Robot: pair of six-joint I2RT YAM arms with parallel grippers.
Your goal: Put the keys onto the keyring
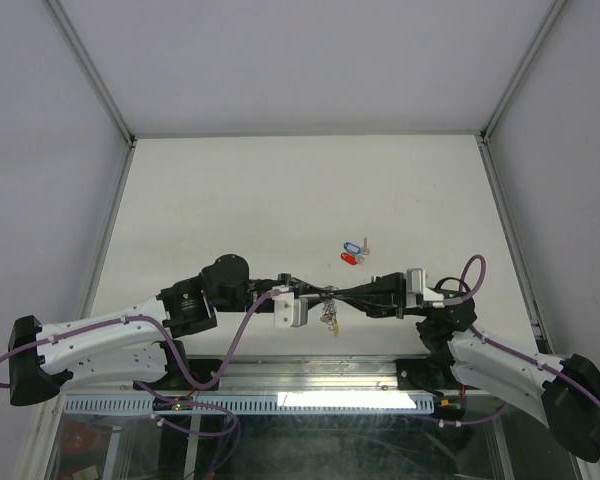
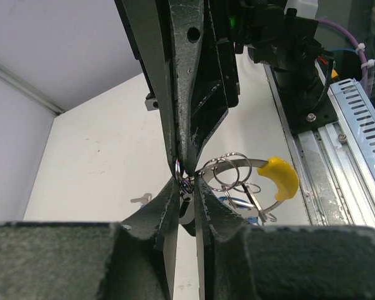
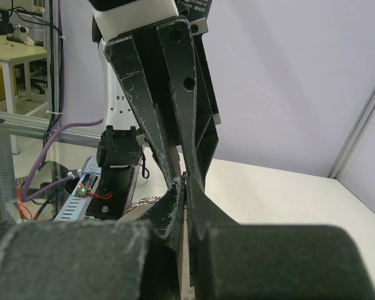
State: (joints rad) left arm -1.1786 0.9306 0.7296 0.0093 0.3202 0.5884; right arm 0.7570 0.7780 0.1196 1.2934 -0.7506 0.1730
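Our left hand (image 2: 186,195) pinches the keyring (image 2: 280,178) above the surface (image 1: 230,200). Our right hand (image 2: 182,164), closed, meets it tip to tip. Blue- and red-tagged keys (image 1: 352,251) lie just beyond.

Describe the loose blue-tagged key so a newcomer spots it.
On the white table, just beyond where the left tool and right tool meet, lies a small key cluster. Pick the blue tag, farther from the near edge than the red tag.
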